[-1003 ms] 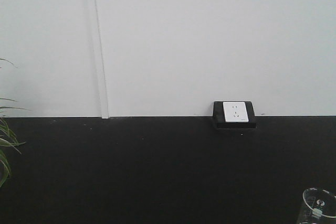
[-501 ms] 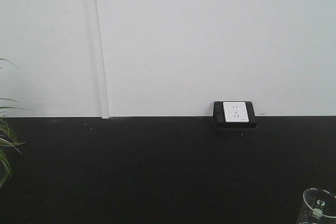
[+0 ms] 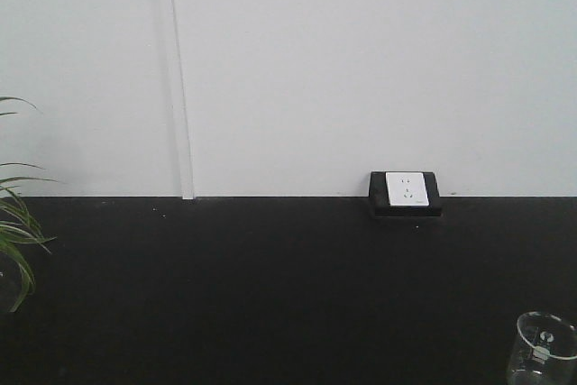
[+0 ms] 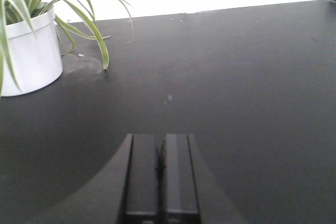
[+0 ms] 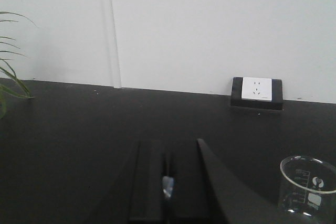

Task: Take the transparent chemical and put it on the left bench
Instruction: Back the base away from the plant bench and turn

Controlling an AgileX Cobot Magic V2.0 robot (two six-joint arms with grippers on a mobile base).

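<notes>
The transparent chemical, a clear beaker, stands upright on the left bench, well forward of the worktop's back edge and toward its right end. Its wall carries white print: short scale lines, a round emblem and a small white patch. None of it is legible in either view. The front view cuts off its base and the right wrist view its lower edge, so the contents cannot be judged. A wall socket in a black housing sits at the back edge against the wall, and no lettering on it can be read. A plant in a white pot stands near the back left of the worktop, partly out of frame. The left gripper hangs over bare worktop with its fingers pressed together. The right gripper is apart from the beaker, to its left, with its fingers closed to a thin slit. A pale speck in that slit cannot be identified.
</notes>
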